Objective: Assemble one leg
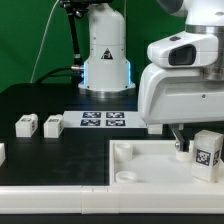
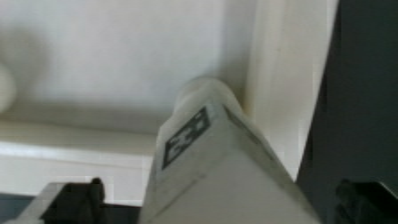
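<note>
A white leg with a black-and-white tag stands on the large white panel at the exterior view's right. My gripper is down over it. In the wrist view the leg rises tilted between my two dark fingertips, with a narrow gap showing on each side, so the jaws stand open around it. The gripper is wide apart. The panel's flat face and raised rim lie beneath the leg. The far finger is hidden behind the leg in the exterior view.
Two more white legs lie on the black table at the exterior view's left, a third at the edge. The marker board lies behind the panel. The robot's base stands at the back.
</note>
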Action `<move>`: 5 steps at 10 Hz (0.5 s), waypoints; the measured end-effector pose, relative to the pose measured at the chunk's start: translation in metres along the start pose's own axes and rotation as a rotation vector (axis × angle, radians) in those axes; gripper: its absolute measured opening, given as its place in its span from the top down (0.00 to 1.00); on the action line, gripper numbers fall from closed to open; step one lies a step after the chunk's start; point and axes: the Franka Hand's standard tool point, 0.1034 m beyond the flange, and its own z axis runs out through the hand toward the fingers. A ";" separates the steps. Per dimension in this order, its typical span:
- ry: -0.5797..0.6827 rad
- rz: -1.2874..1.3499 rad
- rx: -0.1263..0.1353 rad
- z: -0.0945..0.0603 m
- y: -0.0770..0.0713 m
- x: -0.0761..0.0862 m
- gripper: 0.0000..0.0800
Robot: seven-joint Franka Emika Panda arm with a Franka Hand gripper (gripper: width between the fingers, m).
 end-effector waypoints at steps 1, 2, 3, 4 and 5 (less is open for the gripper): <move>0.002 -0.087 -0.012 0.000 0.001 0.001 0.19; 0.010 -0.181 -0.021 0.000 0.002 0.002 0.19; 0.009 -0.208 -0.020 0.000 0.003 0.002 0.22; 0.009 -0.203 -0.020 0.000 0.003 0.002 0.22; 0.009 -0.198 -0.020 0.000 0.003 0.002 0.46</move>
